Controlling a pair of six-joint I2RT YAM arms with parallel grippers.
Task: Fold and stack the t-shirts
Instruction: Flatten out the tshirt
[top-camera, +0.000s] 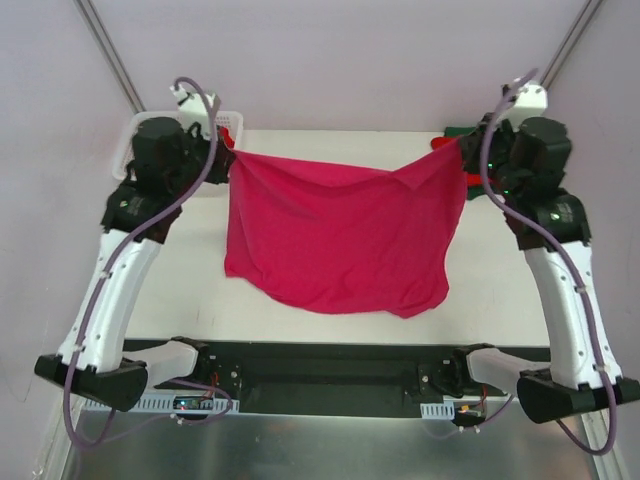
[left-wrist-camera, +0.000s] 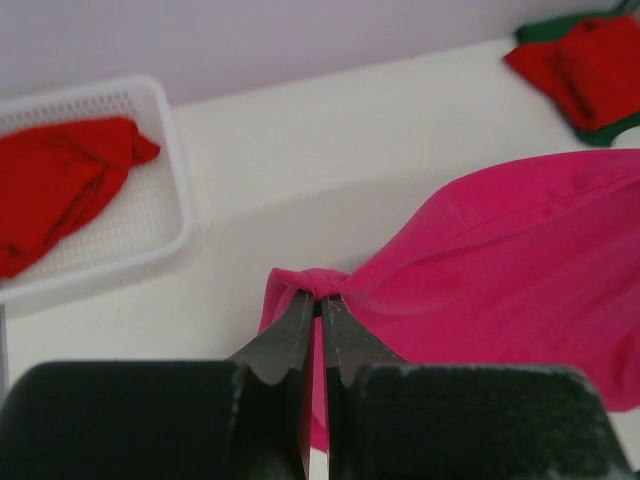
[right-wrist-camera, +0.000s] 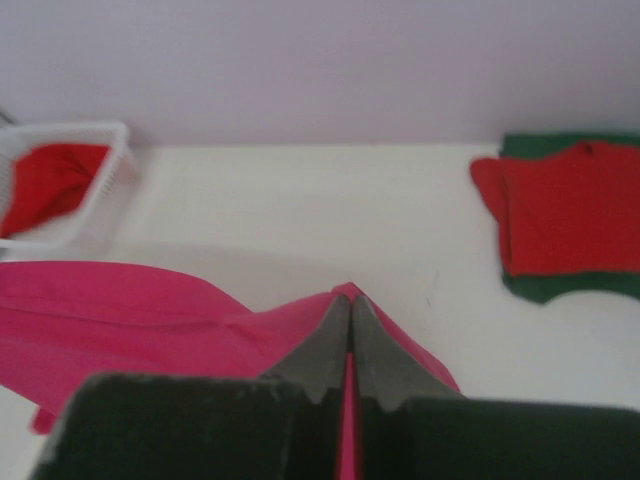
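Observation:
A magenta-pink t-shirt (top-camera: 340, 235) hangs stretched between both arms above the table, its lower edge sagging toward the near side. My left gripper (top-camera: 229, 141) is shut on its left top corner, the cloth bunched at the tips (left-wrist-camera: 321, 292). My right gripper (top-camera: 462, 142) is shut on the right top corner (right-wrist-camera: 349, 298). A folded red t-shirt (right-wrist-camera: 570, 215) lies on a folded dark green t-shirt (right-wrist-camera: 560, 288) at the far right of the table. Another red t-shirt (left-wrist-camera: 60, 180) lies crumpled in the basket.
A white lattice basket (left-wrist-camera: 170, 200) stands at the far left corner of the table. The white table (top-camera: 180, 300) shows bare on both sides of the hanging shirt. A pale wall runs behind the table's far edge.

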